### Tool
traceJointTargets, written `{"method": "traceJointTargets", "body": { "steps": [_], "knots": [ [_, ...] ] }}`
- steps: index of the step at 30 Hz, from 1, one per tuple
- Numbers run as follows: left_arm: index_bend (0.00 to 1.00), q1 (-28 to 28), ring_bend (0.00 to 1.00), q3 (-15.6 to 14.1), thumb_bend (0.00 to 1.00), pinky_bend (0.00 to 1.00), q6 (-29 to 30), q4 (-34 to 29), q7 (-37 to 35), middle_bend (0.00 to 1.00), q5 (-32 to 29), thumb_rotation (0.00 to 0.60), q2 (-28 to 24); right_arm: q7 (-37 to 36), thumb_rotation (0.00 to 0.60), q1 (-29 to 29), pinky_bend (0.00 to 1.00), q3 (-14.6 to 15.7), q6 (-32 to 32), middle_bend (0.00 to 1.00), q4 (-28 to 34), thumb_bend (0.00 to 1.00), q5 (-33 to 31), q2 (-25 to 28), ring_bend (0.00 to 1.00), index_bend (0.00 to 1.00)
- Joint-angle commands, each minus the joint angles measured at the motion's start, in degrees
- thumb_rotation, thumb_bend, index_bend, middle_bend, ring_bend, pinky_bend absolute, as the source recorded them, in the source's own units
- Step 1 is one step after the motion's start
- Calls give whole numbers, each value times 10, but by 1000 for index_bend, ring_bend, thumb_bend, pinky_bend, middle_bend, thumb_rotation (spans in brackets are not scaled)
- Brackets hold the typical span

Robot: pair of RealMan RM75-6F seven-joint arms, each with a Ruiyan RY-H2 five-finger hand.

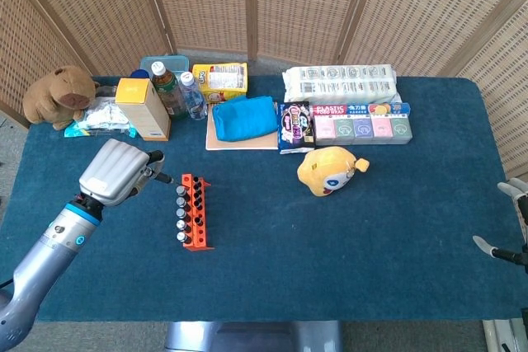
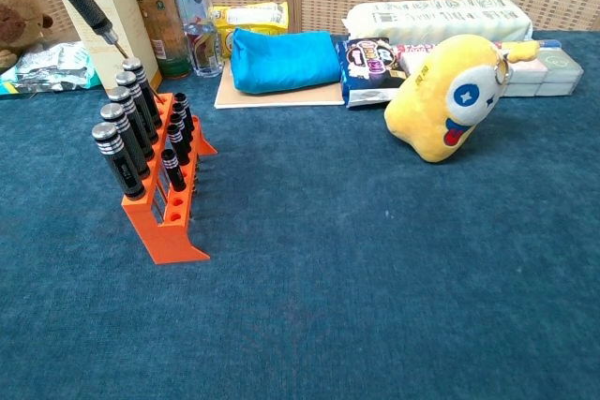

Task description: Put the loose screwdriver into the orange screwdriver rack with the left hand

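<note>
Behind the yellow plush lie a snack bag and a box row; leftward sit a blue pouch, two bottles, a yellow carton and a capybara toy.

Your left arm reaches in from the lower left corner of the head view, grey forearm with a blue-ringed wrist, angled up and to the right over the table. Your left hand shows its pale grey back to the camera, fingers curled under and gripping the black-handled screwdriver, which slants down to the right with its tip lowest. Your right hand sits at the far right edge of the head view, mostly cut off; only pale fingertips and a dark part show, pose unclear.
</note>
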State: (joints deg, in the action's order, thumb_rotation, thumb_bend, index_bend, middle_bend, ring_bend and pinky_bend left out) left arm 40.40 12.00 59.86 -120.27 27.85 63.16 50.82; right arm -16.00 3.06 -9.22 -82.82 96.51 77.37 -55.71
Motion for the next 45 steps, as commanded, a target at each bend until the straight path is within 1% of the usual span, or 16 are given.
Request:
{"method": "traceJointTargets", "body": {
  "steps": [1, 9, 34, 45],
  "knots": [
    [561, 3, 1000, -1, 337, 1000, 0, 1, 5, 1000, -4, 600, 3, -1, 600, 0, 183, 0, 0, 114, 0, 45, 0, 0, 80, 175],
    [560, 7, 1000, -6, 338, 1000, 8, -2, 24, 1000, -11, 600, 5, -3, 600, -1, 183, -1, -1, 114, 1, 45, 0, 1, 80, 175],
    [561, 14, 1000, -16, 338, 1000, 12, -9, 35, 1000, -29, 600, 6, -7, 600, -4, 184, -1, -5, 114, 4, 45, 2, 4, 80, 175],
    [560, 25, 1000, -21, 337, 1000, 10, -1, 48, 1000, -45, 600, 21, -11, 600, -5, 184, -1, -7, 114, 5, 45, 4, 6, 80, 175]
  ]
}}
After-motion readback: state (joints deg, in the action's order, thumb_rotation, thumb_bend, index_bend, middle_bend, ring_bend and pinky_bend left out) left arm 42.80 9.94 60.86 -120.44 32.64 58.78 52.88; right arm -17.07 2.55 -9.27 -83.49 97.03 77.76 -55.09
